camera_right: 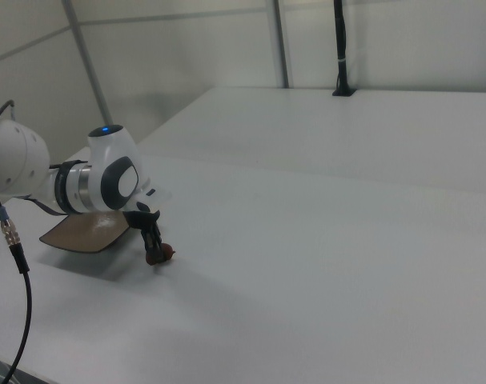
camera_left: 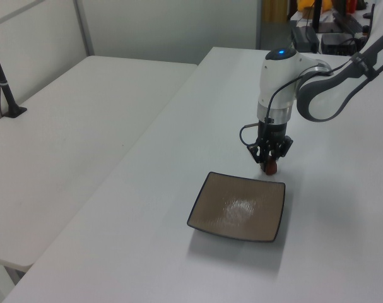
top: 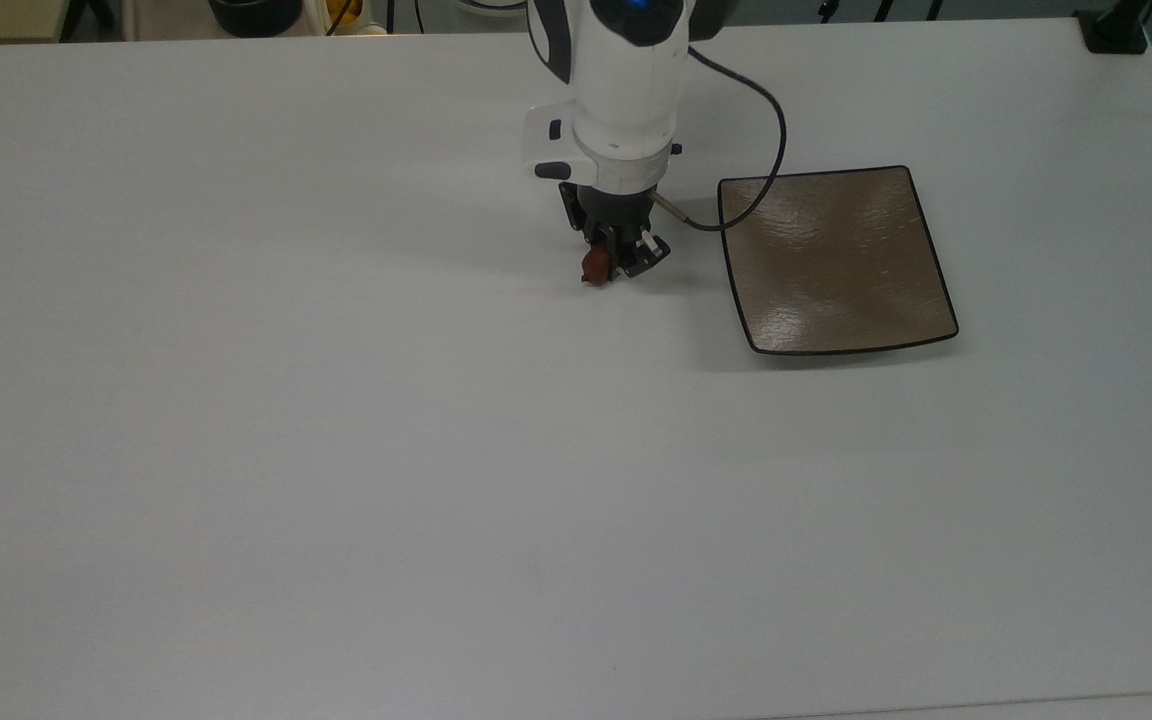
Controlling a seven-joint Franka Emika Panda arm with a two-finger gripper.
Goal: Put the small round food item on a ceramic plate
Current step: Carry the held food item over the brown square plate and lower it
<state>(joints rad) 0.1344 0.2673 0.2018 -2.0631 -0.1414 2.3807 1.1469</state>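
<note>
The small dark red-brown food item rests on the white table, and my gripper is down at table level, shut on it. The square tan-brown ceramic plate lies flat and bare a short way off, on the top view's right. In the left view the food item sits just beyond the plate's far edge. The white arm reaches down from the top view's upper edge.
A black cable loops from the wrist over the plate's near corner in the top view. A black clamp post stands at the table's far right corner. A second white table adjoins on the left view's left.
</note>
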